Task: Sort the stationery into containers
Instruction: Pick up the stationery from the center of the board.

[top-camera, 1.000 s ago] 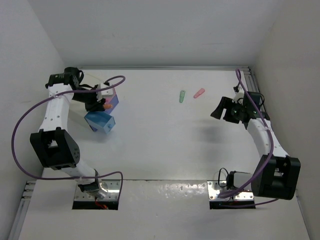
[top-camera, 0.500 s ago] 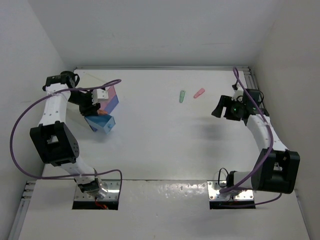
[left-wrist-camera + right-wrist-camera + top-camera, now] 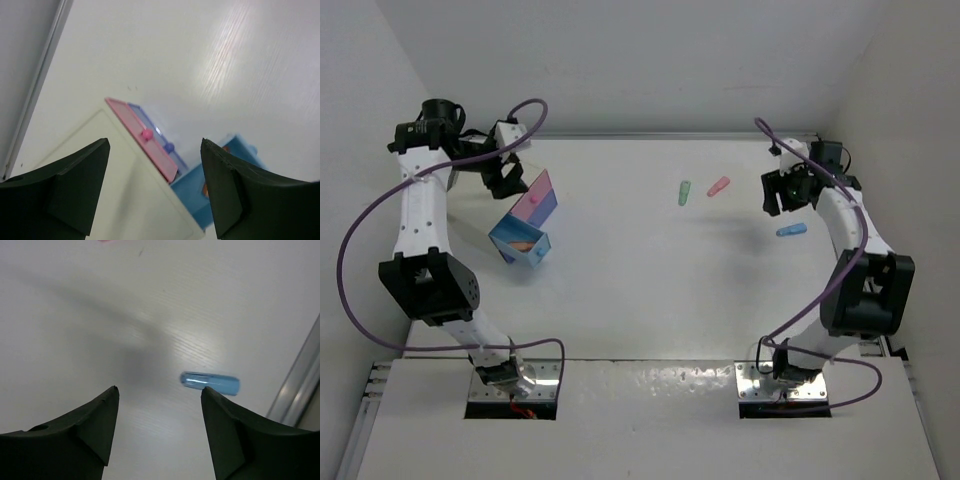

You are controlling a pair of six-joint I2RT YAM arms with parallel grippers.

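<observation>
Stationery looks only partly sorted: green piece (image 3: 685, 193), pink piece (image 3: 719, 186) and light-blue piece (image 3: 792, 230) lie loose on the desk (image 3: 630, 290) (left end effector (image 3: 510, 176) and right end effector (image 3: 784, 191) both wide, empty).

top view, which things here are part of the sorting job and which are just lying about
Job: blue box, orange piece inside it, pink box, green marker piece, pink marker piece, light-blue marker piece.
Not the job: purple cables, metal base plates.
</observation>
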